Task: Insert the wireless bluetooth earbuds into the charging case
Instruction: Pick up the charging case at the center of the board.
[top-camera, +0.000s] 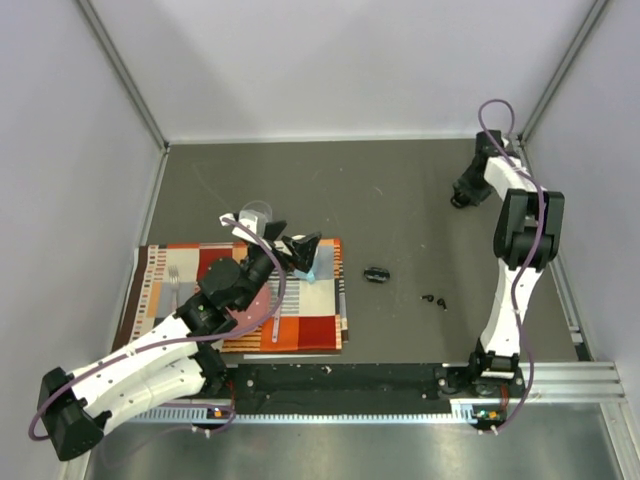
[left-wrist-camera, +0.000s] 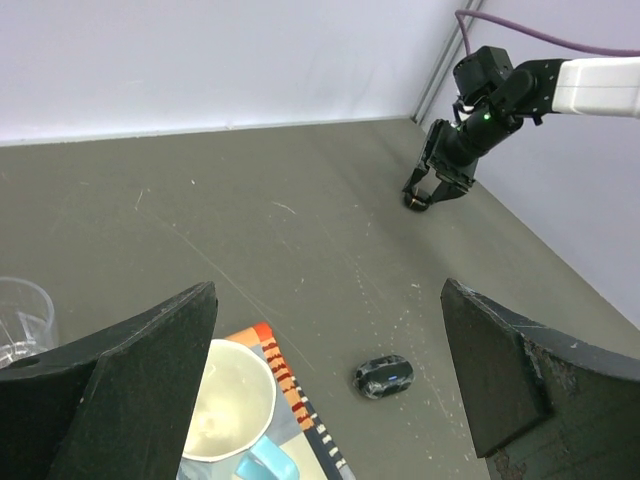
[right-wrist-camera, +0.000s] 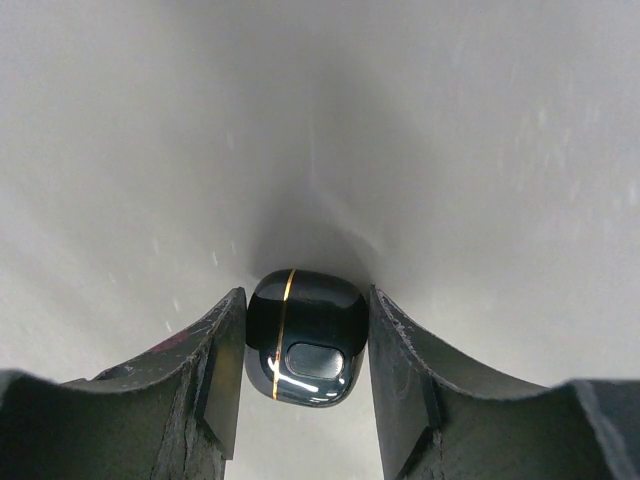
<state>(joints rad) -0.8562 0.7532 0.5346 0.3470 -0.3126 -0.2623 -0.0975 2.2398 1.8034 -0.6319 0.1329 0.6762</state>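
My right gripper (right-wrist-camera: 306, 296) is at the far right of the table, shut on a glossy black charging case (right-wrist-camera: 303, 337) with a thin gold line, one finger against each side. It also shows in the top view (top-camera: 462, 195). Two tiny black earbuds (top-camera: 434, 299) lie on the grey table in front of the right arm's base. A second black oval case (top-camera: 377, 274) lies mid-table, to the right of the placemat (left-wrist-camera: 383, 376). My left gripper (left-wrist-camera: 328, 300) hangs open above the placemat's right edge, with nothing between its fingers.
A striped orange placemat (top-camera: 300, 330) lies at the front left with a fork (top-camera: 172, 285) on it. A white mug with a blue handle (left-wrist-camera: 232, 400) stands under the left gripper. A clear glass (top-camera: 258, 215) stands behind it. Walls close in at both sides.
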